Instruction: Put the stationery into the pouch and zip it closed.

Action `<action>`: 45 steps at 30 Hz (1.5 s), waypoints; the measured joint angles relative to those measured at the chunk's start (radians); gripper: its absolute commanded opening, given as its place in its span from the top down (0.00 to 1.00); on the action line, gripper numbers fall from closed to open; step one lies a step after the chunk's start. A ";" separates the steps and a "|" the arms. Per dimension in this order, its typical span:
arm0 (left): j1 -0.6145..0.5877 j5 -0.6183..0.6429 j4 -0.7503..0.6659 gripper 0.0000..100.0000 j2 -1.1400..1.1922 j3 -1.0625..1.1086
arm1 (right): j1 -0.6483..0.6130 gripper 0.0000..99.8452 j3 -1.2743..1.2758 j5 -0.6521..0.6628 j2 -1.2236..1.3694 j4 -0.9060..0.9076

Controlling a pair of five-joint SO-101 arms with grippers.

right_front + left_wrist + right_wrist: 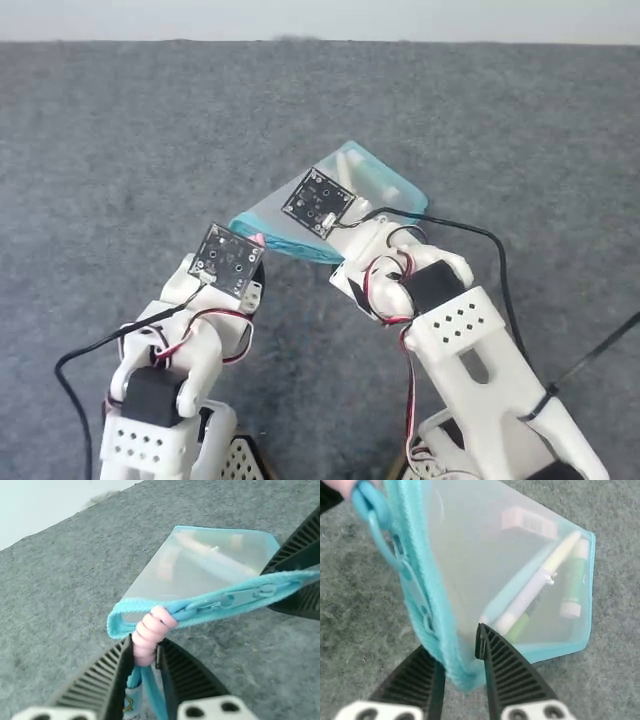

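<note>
Counter (pixel 150 130): covered in a grey, felt-like fabric with a short nap.
Pouch (pixel 375 185): flat, with translucent frosted panels edged in turquoise woven tape. It is located mid-counter between the two arms, zip edge turned toward them.
Zip (pixel 235 600): turquoise tape with a flat tab, run along the near edge.
Pull cord (pixel 150 630): a pink, ribbed coil fixed at one end of the zip.
Stationery (pixel 535 587): seen inside the pouch, along the seam opposite the zip. It comprises slim pale pens, a rectangular eraser (pixel 527 522) and a green tube (pixel 572 585), possibly a glue stick.
Left gripper (pixel 145 647): black ribbed jaws clenched on the pink coil.
Right gripper (pixel 460 652): black ribbed jaws clenched on the turquoise zip edge at the opposite end.
</note>
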 measured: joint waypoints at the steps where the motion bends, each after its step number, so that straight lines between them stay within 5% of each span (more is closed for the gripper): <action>1: 0.000 0.000 0.000 0.99 0.000 0.000 | 0.000 0.99 0.000 0.000 -0.006 0.000; 27: 0.040 0.000 0.002 0.99 -0.002 0.034 | -0.098 0.99 0.141 0.018 -0.342 0.035; 36: 0.041 0.000 0.000 0.99 -0.011 0.031 | -0.238 0.99 0.143 0.018 -0.735 0.259; 45: 0.043 0.000 0.000 0.99 -0.003 0.032 | -0.247 0.99 0.167 0.020 -0.801 0.304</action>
